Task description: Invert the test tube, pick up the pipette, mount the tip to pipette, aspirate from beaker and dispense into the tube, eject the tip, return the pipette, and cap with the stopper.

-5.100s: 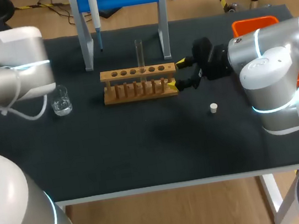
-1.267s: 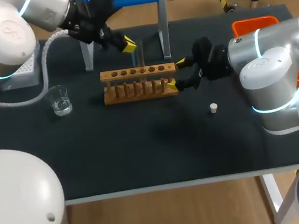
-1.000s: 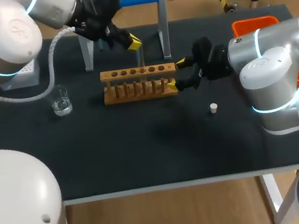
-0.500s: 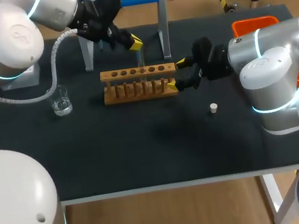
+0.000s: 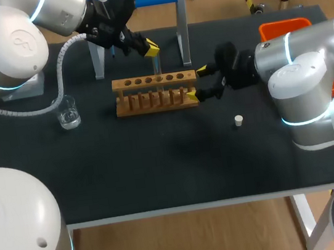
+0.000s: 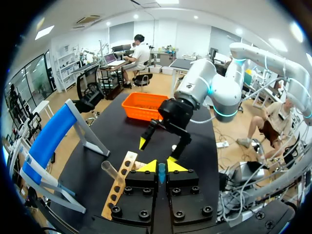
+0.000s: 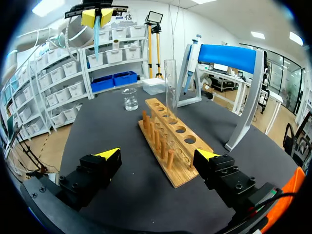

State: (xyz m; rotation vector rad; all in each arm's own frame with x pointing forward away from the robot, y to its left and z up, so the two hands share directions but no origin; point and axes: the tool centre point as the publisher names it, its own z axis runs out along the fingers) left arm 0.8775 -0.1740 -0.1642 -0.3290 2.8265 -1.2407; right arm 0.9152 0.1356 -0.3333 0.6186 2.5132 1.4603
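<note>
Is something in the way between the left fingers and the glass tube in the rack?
Nothing I can see. The left gripper hangs above and well to the side of the test tube standing in the wooden rack, with only air between. Its fingers are pinching a thin blue piece, though.

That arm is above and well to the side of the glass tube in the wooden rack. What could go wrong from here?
The left gripper, shut on a thin blue piece, hangs above and well to the side of the glass test tube, which stands tall in the wooden rack; a slightly off approach could knock or crack it. The right gripper stands open around the rack's end, so a bump might shift the rack.
</note>
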